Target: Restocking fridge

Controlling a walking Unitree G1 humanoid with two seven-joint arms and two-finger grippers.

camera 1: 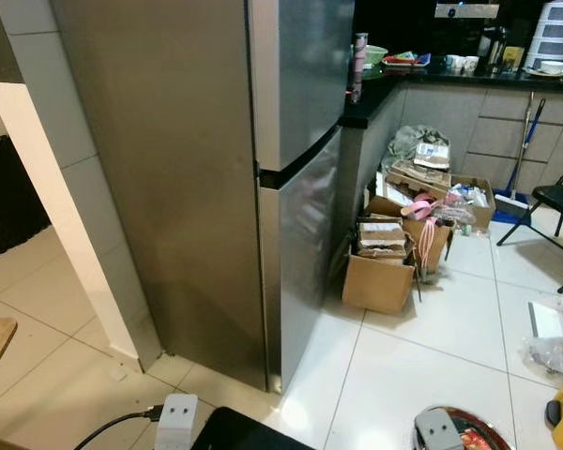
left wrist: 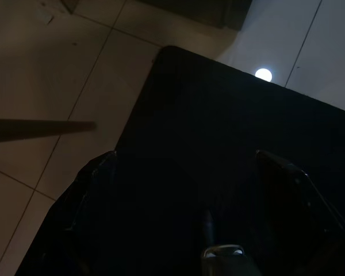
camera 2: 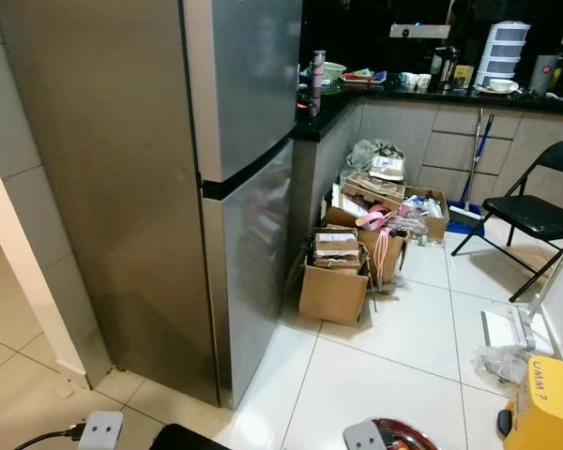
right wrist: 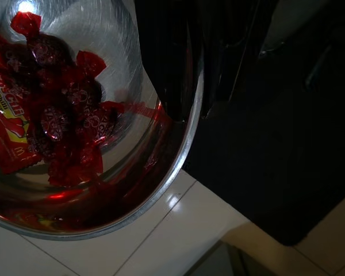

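- The fridge [camera 1: 263,178], a tall two-door steel unit, is seen standing upright on the white tiled floor [camera 1: 432,337], long axis vertical. Both doors are shut, fronts facing the kitchen side, toward the robot's right; the top is cut off by the frame edge.
- A metal bowl [right wrist: 161,172] holding red-wrapped sweets [right wrist: 57,115] and a red sauce packet [right wrist: 6,132] is seen in the right wrist view, over the floor tiles. In the eye views only part of it shows at the bottom edge [camera 2: 403,433].
- The right gripper [right wrist: 218,69] is seen as dark fingers at the bowl's rim; whether they clamp the rim cannot be told from the shadow.
- The left gripper [left wrist: 218,230] is very dark, above a black slab-like object [left wrist: 218,115]; finger state cannot be told.
- Open cardboard boxes [camera 1: 385,267] full of clutter are piled on the floor just beside the fridge, against the counter [camera 1: 394,84].
- A folding chair [camera 2: 535,216] stands well apart to the right; a broom [camera 2: 474,178] leans on the cabinets.
- A yellow box [camera 2: 544,403] is cut off at the lower right corner.
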